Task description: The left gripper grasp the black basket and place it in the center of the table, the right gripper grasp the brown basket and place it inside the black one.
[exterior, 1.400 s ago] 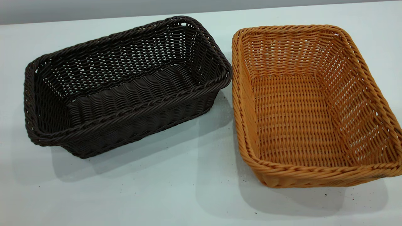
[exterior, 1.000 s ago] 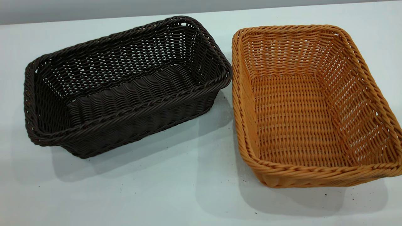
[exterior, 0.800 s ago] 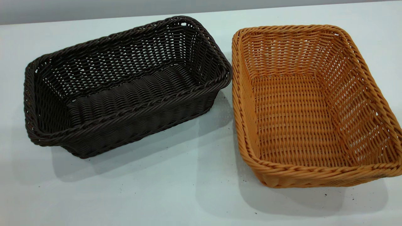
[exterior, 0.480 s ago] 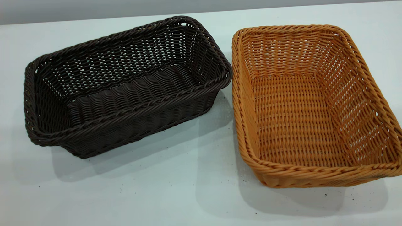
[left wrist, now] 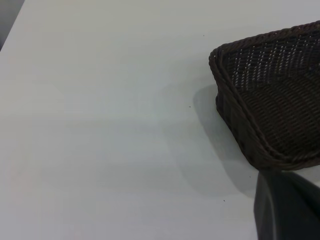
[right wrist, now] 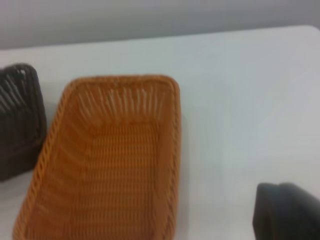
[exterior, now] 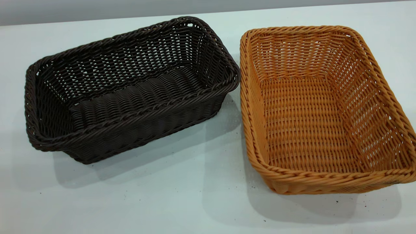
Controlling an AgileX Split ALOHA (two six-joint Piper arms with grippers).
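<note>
The black basket stands empty on the table at the left, set at an angle. The brown basket stands empty at the right, its left rim almost touching the black basket's right corner. Neither gripper shows in the exterior view. The left wrist view shows the left end of the black basket, with a dark part of my left gripper just beside its near corner. The right wrist view shows the brown basket, the black basket's end, and a dark part of my right gripper off to the brown basket's side.
The table's far edge runs behind the baskets against a grey wall. Bare tabletop lies in front of both baskets and left of the black one. Small dark specks dot the surface.
</note>
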